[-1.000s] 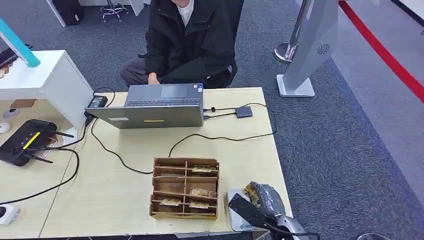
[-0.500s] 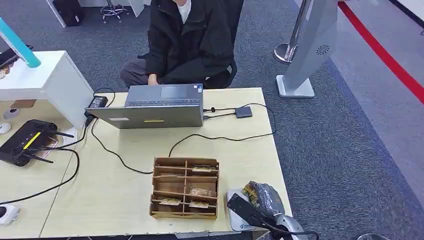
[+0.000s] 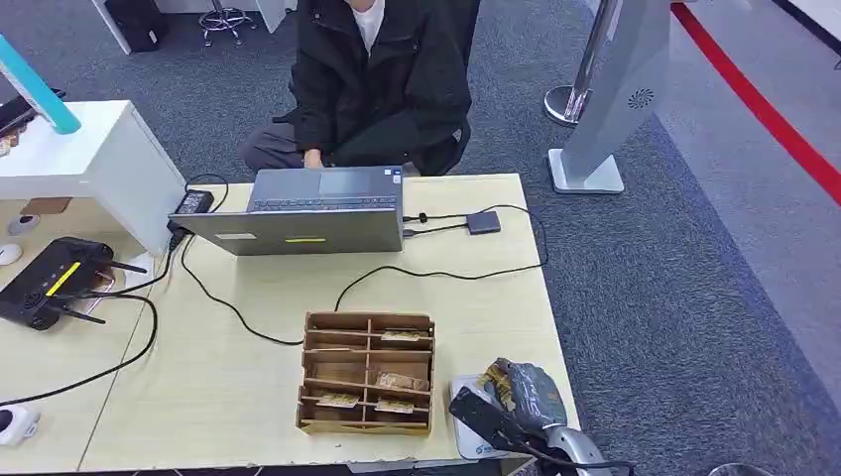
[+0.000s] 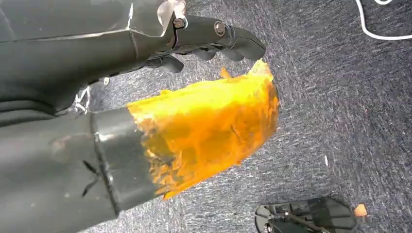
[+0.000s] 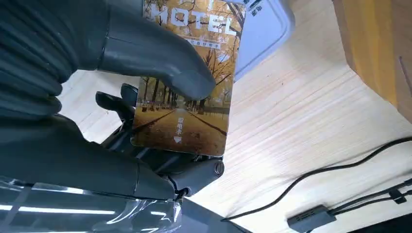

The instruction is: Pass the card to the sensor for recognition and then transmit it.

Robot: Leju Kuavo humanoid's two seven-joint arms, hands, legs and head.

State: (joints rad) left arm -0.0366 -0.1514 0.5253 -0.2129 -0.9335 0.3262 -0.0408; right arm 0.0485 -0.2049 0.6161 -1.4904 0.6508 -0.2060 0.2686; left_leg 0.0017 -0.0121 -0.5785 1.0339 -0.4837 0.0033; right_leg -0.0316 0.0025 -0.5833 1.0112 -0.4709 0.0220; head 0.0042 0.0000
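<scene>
Grey carpet floor, light wood table in the near middle, one person seated at its far edge behind one open laptop. One card, printed with an autumn avenue and the word HOTEL, pinned by the thumb against the dark fingers of the right hand; hand clamped on it. Card sits over one white sensor pad at the table's near right corner; whether card and pad touch, cannot tell. Just left of the pad, one brown cardboard organiser with several compartments; four of them hold cards, counted from the head view. Pad lies near the table's right and near edges; open carpet beyond to the right. Bare wood between organiser and laptop, crossed by one black cable running to one small grey hub. One black router on the adjoining table at far left. Left hand hangs over carpet, thumb wrapped in orange tape, dark fingers curled inward with nothing in them.
</scene>
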